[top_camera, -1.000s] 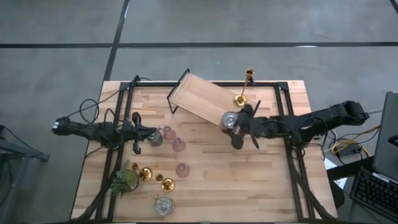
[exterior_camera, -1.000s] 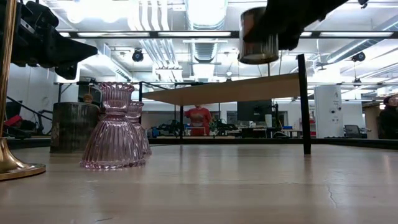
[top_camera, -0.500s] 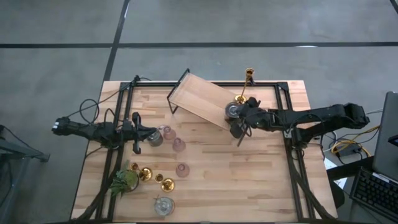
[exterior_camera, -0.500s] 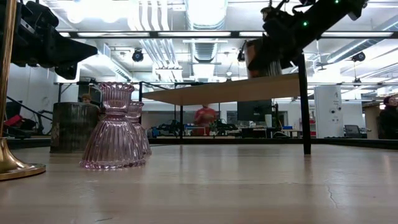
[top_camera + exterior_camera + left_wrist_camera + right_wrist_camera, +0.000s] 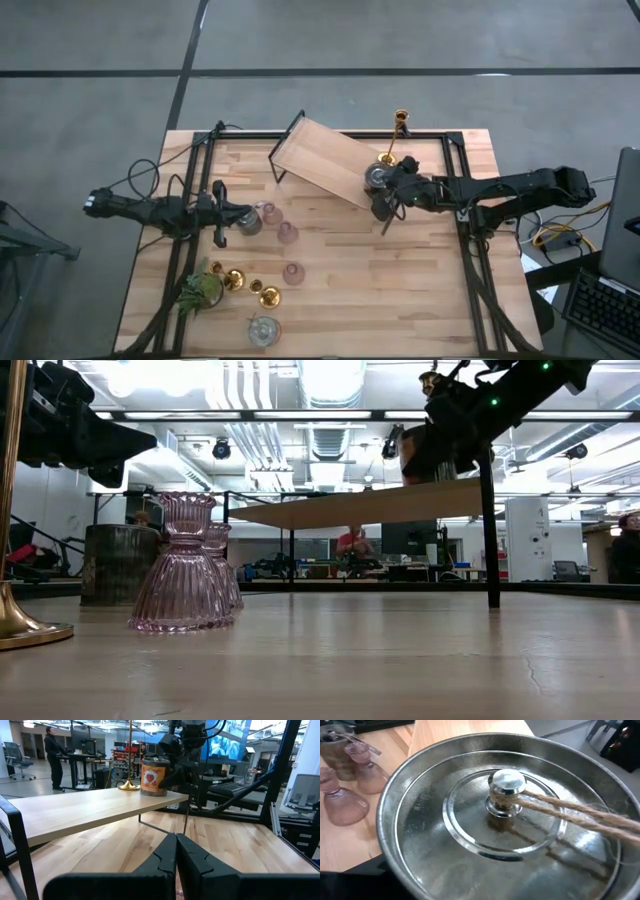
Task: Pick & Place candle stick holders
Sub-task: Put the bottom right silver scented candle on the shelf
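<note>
My right gripper (image 5: 383,190) is shut on a squat silvery round holder (image 5: 375,177), which stands at the right end of a raised wooden shelf (image 5: 318,160). Its lid with knob and twine fills the right wrist view (image 5: 506,782). A gold candlestick (image 5: 391,148) stands upright on the shelf just beyond it. My left gripper (image 5: 224,213) is shut and empty at the table's left, beside another silvery holder (image 5: 250,222). Three pink cups (image 5: 270,213) (image 5: 288,233) (image 5: 293,272) stand on the table. Two gold candlesticks (image 5: 233,278) (image 5: 268,296) and a third silvery holder (image 5: 263,330) are near the front. My right gripper holds the silvery holder by its round side wall (image 5: 163,774). It comes from the table's right and slants down. The holder stands upright with its base on the shelf top (image 5: 152,794). In the right wrist view the holder itself hides the fingers.
A green leafy plant (image 5: 200,290) stands at the near left by the gold candlesticks. The shelf stands on thin black legs (image 5: 489,525) above the table. Black frame rails (image 5: 470,250) run along both table sides. People show in the room beyond (image 5: 355,545).
My right gripper has gone down and toward the table's far edge with the silvery holder. The holder was lifted clear and now rests upright on the shelf's right end. It has hardly moved in the last half second.
</note>
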